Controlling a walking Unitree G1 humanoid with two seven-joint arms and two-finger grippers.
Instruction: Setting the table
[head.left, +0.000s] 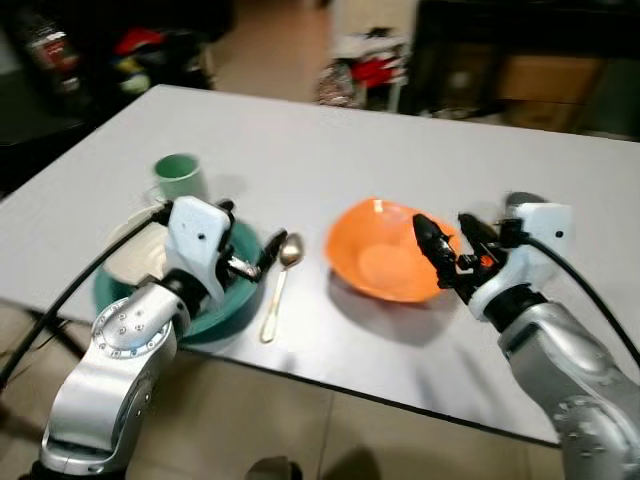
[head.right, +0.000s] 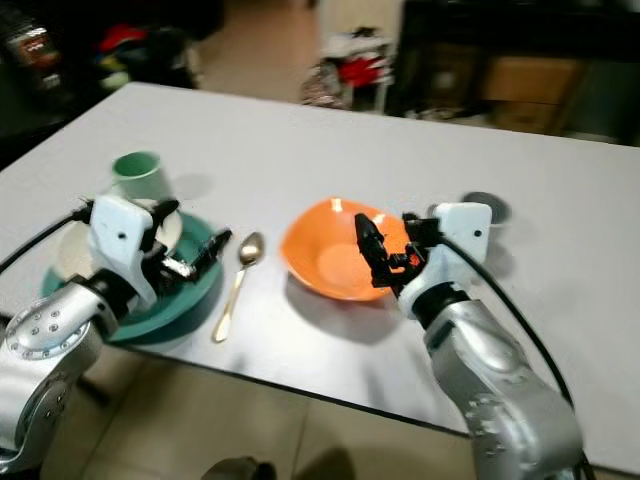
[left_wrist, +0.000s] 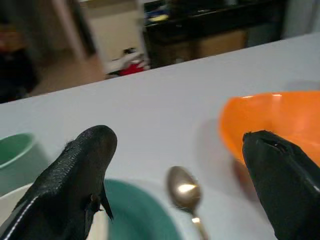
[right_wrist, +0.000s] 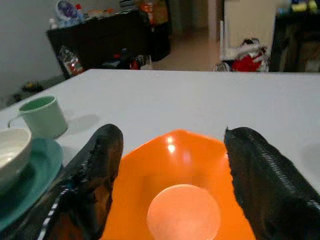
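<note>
- The right claw (head.left: 452, 243) hangs released over the near rim of the orange bowl (head.left: 385, 250) on the bench (head.left: 420, 150); before clenching, it should straddle that rim squarely.
- The left claw (head.left: 250, 262), also released, hovers over the teal plate (head.left: 225, 305), the spoon (head.left: 277, 285) just beyond it.
- The right wrist view shows the green mug (right_wrist: 42, 116) and white bowl (right_wrist: 12, 150) clearly; the head views are blurred, so rim contact is probably absent.

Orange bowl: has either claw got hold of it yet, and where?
Nothing is held. The right claw is open, fingers held above the orange bowl without closing. The left claw is open above the teal plate.
</note>
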